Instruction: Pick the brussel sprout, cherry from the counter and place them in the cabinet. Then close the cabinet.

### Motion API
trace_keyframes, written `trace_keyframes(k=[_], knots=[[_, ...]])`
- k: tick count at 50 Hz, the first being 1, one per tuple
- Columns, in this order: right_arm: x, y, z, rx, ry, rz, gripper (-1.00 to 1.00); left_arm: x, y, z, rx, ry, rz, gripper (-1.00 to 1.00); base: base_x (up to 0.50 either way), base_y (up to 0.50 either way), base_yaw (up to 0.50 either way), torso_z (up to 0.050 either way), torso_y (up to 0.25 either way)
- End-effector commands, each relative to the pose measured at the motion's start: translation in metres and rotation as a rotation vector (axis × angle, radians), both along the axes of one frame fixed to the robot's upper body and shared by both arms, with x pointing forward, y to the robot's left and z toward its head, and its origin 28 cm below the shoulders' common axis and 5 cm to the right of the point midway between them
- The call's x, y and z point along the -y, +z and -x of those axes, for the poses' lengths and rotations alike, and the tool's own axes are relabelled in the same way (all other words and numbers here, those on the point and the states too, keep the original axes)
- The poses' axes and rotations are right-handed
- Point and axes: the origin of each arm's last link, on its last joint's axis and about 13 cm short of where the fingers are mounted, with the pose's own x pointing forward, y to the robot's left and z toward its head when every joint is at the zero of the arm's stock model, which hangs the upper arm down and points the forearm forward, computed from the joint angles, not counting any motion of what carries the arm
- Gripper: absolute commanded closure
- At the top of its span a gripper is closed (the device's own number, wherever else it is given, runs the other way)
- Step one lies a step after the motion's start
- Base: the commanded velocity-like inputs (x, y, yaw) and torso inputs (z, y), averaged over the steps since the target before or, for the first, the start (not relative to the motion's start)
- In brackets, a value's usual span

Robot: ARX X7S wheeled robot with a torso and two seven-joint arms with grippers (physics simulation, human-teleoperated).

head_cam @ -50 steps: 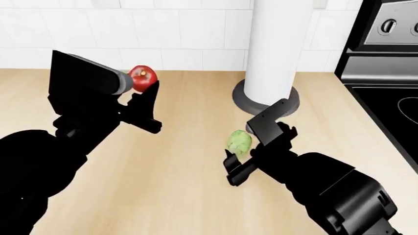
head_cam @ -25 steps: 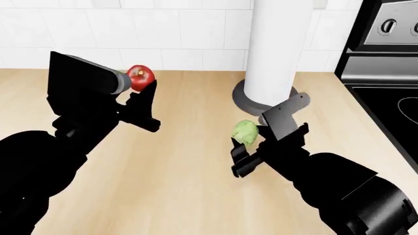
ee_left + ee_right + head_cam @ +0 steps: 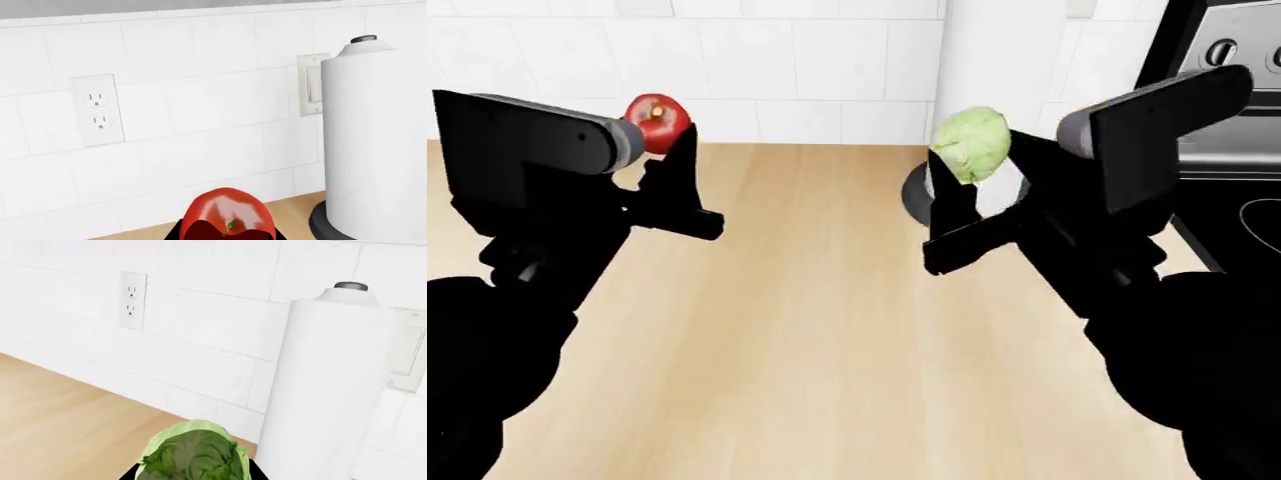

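Observation:
My left gripper (image 3: pixel 665 128) is shut on the glossy red cherry (image 3: pixel 657 122) and holds it high above the beige counter (image 3: pixel 801 330). In the left wrist view the cherry (image 3: pixel 227 214) fills the space between the jaws. My right gripper (image 3: pixel 974 160) is shut on the pale green brussel sprout (image 3: pixel 972 146), also raised well above the counter. In the right wrist view the sprout (image 3: pixel 193 452) sits between the jaws. The cabinet is out of view.
A tall white paper towel roll (image 3: pixel 1001 60) on a dark round base stands at the back behind my right gripper. The stove (image 3: pixel 1228 120) with its black glass top is at the right. A white tiled wall with an outlet (image 3: pixel 99 110) runs behind the counter.
Both arms have risen. The right gripper lifted the sprout from near the counter up level with the towel roll. The left gripper carried the cherry up and to the left.

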Motion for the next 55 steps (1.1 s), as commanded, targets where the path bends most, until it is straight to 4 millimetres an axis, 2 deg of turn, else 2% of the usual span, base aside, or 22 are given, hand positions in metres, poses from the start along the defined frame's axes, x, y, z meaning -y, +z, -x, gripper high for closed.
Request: trace_keyframes(k=[1, 11, 18, 36, 48, 55], knots=[[-0.002, 0.042, 0.014, 0.193, -0.068, -0.074, 1.0, 0.003, 0.009, 0.011, 0.058, 0.029, 0.004, 1.0, 0.0, 0.0, 0.0, 0.0, 0.0], [-0.011, 0.081, 0.014, 0.335, -0.122, -0.161, 1.0, 0.004, 0.011, 0.014, 0.068, 0.0, -0.008, 1.0, 0.0, 0.0, 0.0, 0.0, 0.0], [-0.014, 0.107, 0.029, 0.451, -0.155, -0.198, 1.0, 0.004, 0.013, 0.016, 0.079, 0.0, -0.009, 1.0, 0.0, 0.0, 0.0, 0.0, 0.0], [-0.016, 0.151, 0.058, 0.65, -0.177, -0.276, 1.0, 0.005, 0.014, 0.018, 0.091, 0.003, -0.015, 1.0, 0.0, 0.0, 0.0, 0.0, 0.0], [-0.022, 0.181, 0.042, 0.678, -0.195, -0.259, 1.0, 0.005, 0.009, 0.016, 0.083, -0.001, -0.024, 1.0, 0.0, 0.0, 0.0, 0.0, 0.0], [-0.022, 0.199, 0.021, 0.681, -0.253, -0.247, 1.0, 0.009, 0.011, 0.013, 0.084, -0.019, -0.029, 1.0, 0.0, 0.0, 0.0, 0.0, 0.0]])
